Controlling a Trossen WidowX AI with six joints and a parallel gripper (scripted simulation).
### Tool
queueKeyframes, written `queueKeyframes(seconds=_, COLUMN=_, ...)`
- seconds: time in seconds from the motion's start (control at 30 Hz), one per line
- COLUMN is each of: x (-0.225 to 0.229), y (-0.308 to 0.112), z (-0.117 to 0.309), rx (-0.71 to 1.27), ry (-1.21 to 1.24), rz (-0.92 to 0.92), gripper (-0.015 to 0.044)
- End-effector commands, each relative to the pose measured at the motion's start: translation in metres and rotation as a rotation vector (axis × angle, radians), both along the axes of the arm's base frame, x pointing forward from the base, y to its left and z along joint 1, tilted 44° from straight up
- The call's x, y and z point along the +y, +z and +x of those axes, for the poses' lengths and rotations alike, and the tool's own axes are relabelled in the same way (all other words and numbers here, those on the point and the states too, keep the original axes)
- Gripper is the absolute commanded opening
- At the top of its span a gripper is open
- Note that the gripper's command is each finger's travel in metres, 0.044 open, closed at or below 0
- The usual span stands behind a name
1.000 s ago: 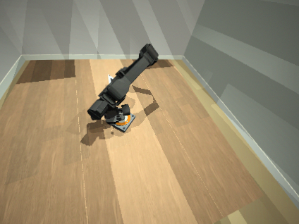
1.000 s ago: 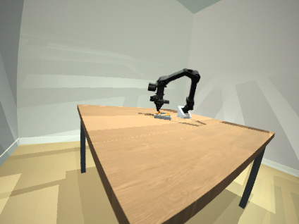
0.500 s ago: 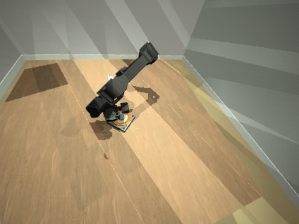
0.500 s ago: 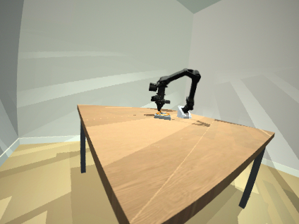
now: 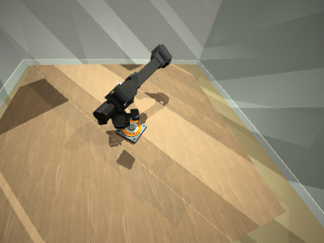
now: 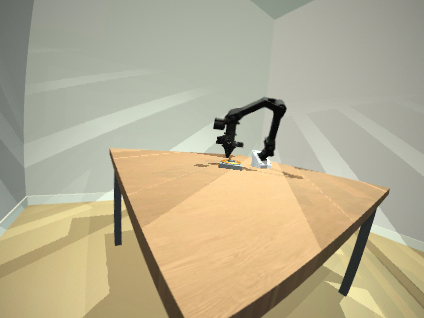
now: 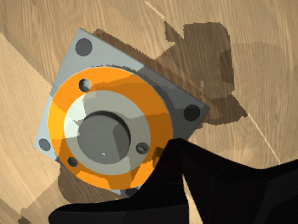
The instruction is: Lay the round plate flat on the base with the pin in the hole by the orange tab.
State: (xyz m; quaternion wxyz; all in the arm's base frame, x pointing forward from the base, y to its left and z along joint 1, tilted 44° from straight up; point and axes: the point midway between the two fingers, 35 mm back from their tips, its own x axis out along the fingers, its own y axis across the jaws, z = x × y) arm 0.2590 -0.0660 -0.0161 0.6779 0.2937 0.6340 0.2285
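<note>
The black pincer (image 5: 121, 121) (image 6: 228, 154) (image 7: 174, 144) is closed, with nothing gripped, and points down at the round plate (image 5: 125, 131) (image 6: 225, 161) (image 7: 59, 125). The plate lies over the square grey base (image 5: 134, 140) (image 6: 230, 167) (image 7: 64, 59) on the wooden desk (image 5: 183, 183) (image 6: 240, 235) (image 7: 22, 75). In the wrist view, the plate shows an orange outer band around a grey inner ring, with the round post (image 5: 132, 127) (image 7: 103, 139) standing in its middle opening. From the post, one hole in the orange band (image 7: 84, 85) lies toward eleven o'clock, a smaller one (image 7: 72, 161) toward eight, and a third, in the grey ring (image 7: 142, 148), between three and four. The base's corner holes show near eleven, three, between eight and nine, and six o'clock, the last partly hidden. The pincer covers the plate's edge from about four to five o'clock in that view; whether it touches the plate cannot be told. The tab and the pin cannot be made out with certainty, nor can it be told whether the plate lies fully flat. In the exterior view, the arm (image 6: 276, 120) arches over from its white mount (image 6: 255, 159), which stands toward three o'clock from the plate, well clear of it.
</note>
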Motion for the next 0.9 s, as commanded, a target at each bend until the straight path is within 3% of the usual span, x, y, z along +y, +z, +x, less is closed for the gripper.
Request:
queueKeyframes(seconds=0.0, x=0.003, y=0.0, z=-0.007, rx=0.008, ry=0.007, rz=0.0, gripper=0.0)
queueKeyframes(seconds=0.47, x=0.005, y=0.002, z=-0.014, rx=0.009, ry=0.007, rz=0.0, gripper=0.0)
queueKeyframes(seconds=0.87, x=-0.026, y=0.036, z=-0.02, rx=0.01, ry=0.007, rz=-0.002, gripper=0.0)
